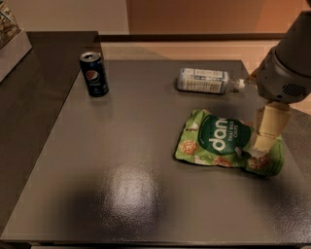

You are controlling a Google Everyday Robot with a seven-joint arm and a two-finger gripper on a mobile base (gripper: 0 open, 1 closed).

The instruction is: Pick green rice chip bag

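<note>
Table (121, 121): dark grey, flat top with a faint grainy sheen; fills most of the view. A soft pale glare (127, 189) lies on its near half.
Counter (34, 102): darker, adjoining the table's left side and running to the back.
Bin (12, 48): white, on the counter at the far left, cut by the frame.
Floor (160, 50): beige, seen behind the table.
Rail (194, 37): dark band at the foot of the wall.
Wall (68, 14): cream at left; orange-brown panel (204, 14) to the right. Light warm and dim.
Gripper (257, 151): low over the table's right side.
</note>
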